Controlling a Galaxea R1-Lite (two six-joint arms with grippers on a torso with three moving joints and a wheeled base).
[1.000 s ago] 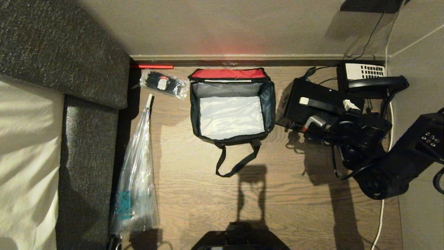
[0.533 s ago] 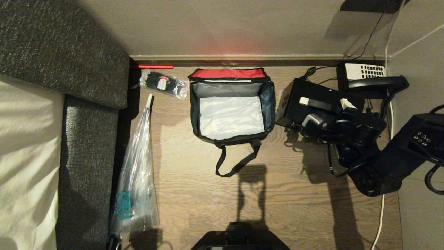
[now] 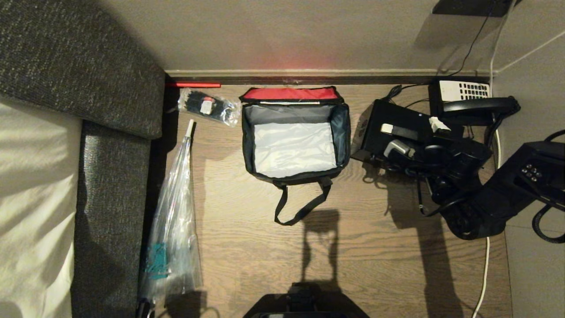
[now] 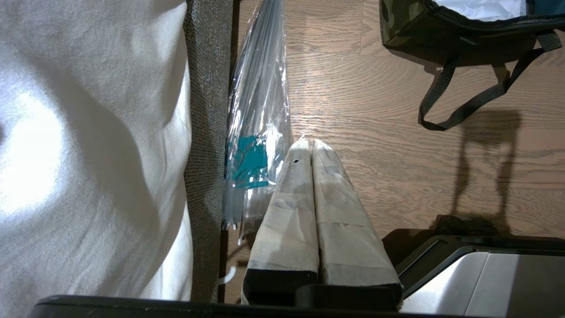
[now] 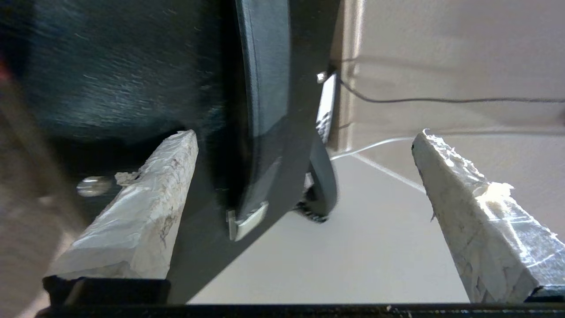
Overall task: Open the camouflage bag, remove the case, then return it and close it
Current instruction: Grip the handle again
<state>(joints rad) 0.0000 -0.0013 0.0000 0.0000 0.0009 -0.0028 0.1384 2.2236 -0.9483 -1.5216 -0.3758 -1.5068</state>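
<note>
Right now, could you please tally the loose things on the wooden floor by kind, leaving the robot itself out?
Bags: 2, namely the camouflage bag and the small clear packet.
Umbrellas: 1, the long clear umbrella.
Cases: 1, the case.
Telephones: 1, the black telephone.
Red sticks: 1, the red stick.
Total: 6.

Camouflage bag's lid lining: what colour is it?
Red, on the open lid of the camouflage bag; head view.

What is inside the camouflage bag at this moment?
The camouflage bag stands open with nothing in it: only its pale bottom lining and grey walls show. The case stands outside, beside it. Under the lining, nothing can be seen.
</note>
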